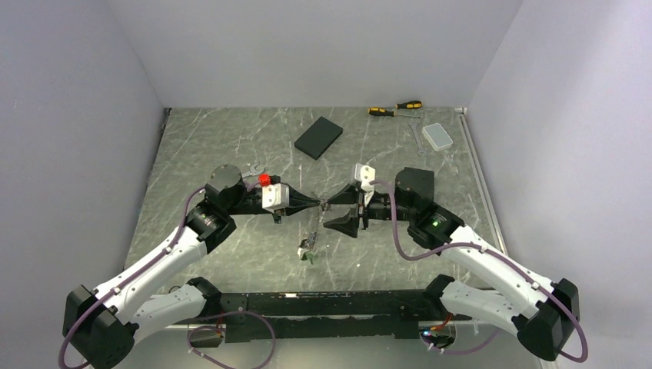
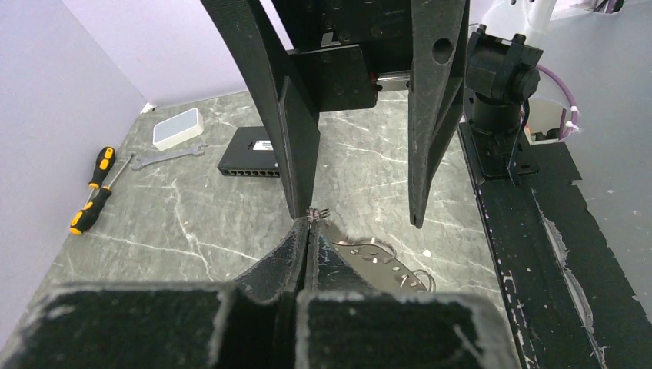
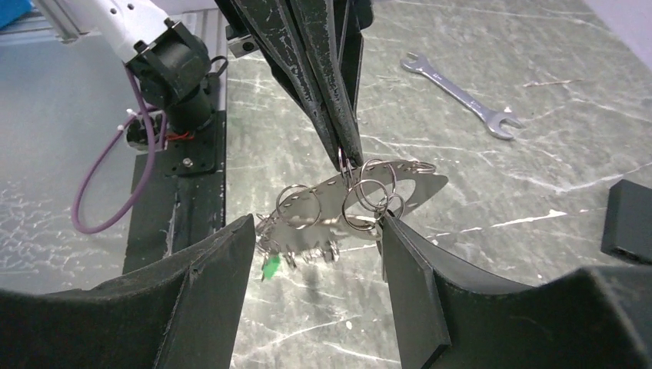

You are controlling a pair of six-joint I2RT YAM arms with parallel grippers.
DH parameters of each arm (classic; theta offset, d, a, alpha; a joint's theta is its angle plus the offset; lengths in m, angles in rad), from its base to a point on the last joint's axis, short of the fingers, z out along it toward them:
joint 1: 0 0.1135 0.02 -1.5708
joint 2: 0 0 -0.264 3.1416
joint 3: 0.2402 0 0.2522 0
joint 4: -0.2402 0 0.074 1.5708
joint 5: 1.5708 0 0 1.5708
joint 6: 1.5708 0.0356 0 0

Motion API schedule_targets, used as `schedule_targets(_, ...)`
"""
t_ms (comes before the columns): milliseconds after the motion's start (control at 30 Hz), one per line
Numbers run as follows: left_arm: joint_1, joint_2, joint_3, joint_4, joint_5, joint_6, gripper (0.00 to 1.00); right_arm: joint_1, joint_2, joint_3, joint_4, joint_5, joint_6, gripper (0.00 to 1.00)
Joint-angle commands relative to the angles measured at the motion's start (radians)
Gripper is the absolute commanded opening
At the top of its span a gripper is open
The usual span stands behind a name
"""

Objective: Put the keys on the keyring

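Both arms are showing white shells over black joints, the left arm carrying a red block by its wrist and the right arm glowing with a small green light. Purple cables are looping along each, and the tapered black fingers are looking scuffed, grey-flecked.

A black flat rectangular box is lying far-centre. Right of it a thin silver wrench and a clear plastic case are lying, two yellow-handled screwdrivers behind them. The silver metal keyring with keys is hanging nearer, mid-table.
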State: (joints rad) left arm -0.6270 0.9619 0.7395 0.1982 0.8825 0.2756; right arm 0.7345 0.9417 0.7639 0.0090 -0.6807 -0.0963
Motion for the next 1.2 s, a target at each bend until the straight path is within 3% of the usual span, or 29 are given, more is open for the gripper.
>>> schedule_targets(0,0.003,-0.026,0.002,0.072,0.001,0.005,0.0,-0.001,0.001,0.032,0.069,-0.064,0.023,0.65)
schedule_targets(600,0.006,-0.014,-0.003,0.084,-0.042,0.002,0.0,0.005,0.044,0.004,0.145,-0.151,0.095,0.62)
schedule_targets(967,0.029,-0.012,-0.016,0.133,-0.137,-0.04,0.0,0.033,-0.01,-0.067,0.168,-0.105,0.202,0.61)
schedule_targets(1167,0.042,-0.002,-0.019,0.204,-0.074,-0.094,0.0,0.062,0.023,-0.08,0.176,-0.037,0.184,0.61)
